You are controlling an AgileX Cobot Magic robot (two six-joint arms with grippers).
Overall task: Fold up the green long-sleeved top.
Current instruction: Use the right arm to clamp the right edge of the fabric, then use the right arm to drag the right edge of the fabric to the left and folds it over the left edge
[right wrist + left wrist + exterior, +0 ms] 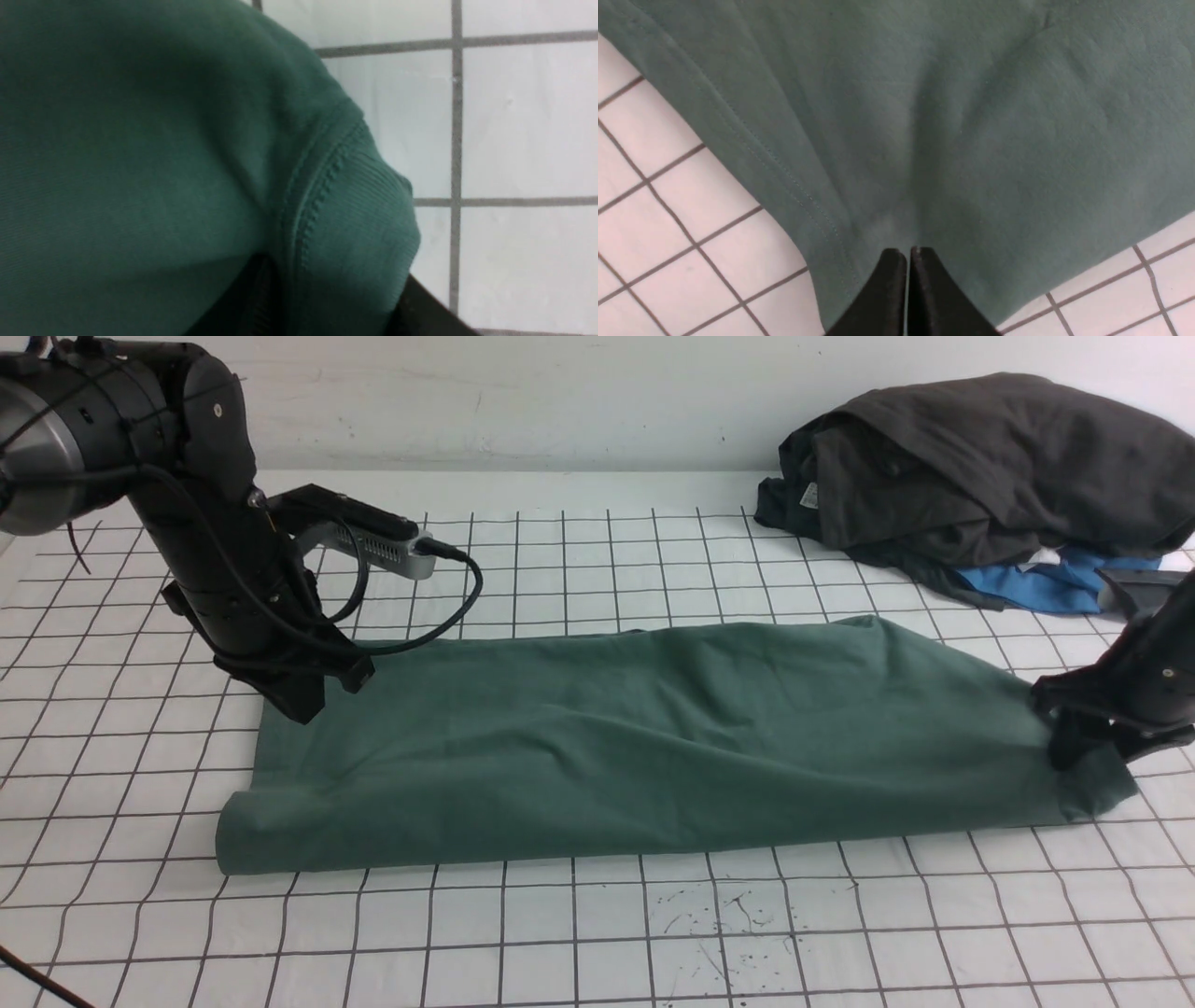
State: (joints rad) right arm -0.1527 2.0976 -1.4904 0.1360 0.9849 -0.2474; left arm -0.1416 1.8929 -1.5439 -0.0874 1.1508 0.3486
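The green long-sleeved top (pixel 635 747) lies across the middle of the gridded tabletop (pixel 579 933) as one long band, its near edge a soft rounded fold and its surface lightly wrinkled. My left end effector (pixel 299 705) hovers above the top's far left corner. Seen from that wrist, its fingers (pixel 892 280) are pressed together with their tips above the cloth, and creases run in toward them (no fabric is caught between them). My right end effector (pixel 1069 756) sits at the top's right end. A ribbed band of the top bulges between its two dark fingers (pixel 252 298), which stand apart on either side; I cannot tell whether they are clamping it. At the far right of the tabletop, well apart from the top, a dark grey-black heap of clothes (pixel 990 467) rests over a bright blue garment (pixel 1046 586).
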